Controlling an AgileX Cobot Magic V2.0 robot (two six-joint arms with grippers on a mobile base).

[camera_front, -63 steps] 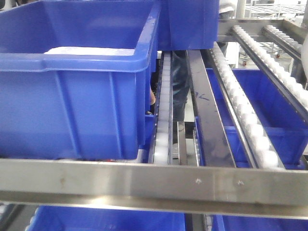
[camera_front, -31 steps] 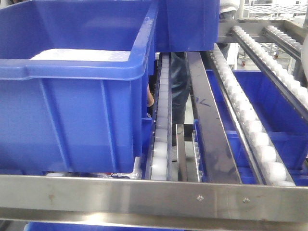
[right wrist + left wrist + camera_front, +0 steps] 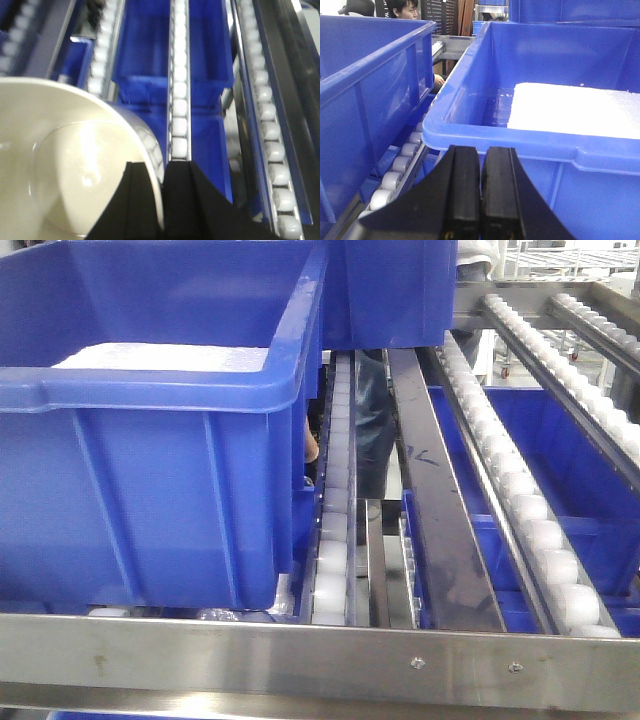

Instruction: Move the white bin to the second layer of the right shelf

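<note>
Cream-white white bin (image 3: pixel 75 170) wall sits pinched, seemingly, between right end effector (image 3: pixel 163 200) fingers.

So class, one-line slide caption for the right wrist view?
Right gripper pinching white bin rim above roller lanes.

Looks like a factory or warehouse floor, some kind of parts-handling line. You've got stainless flow racks with sloped lanes of little white rollers (image 3: pixel 520 505) and a bolted steel front rail (image 3: pixel 320 660), big blue plastic crates (image 3: pixel 150 440) stacked on several tiers, more racking in the background, and a worker (image 3: pixel 405 9) behind them.
</note>
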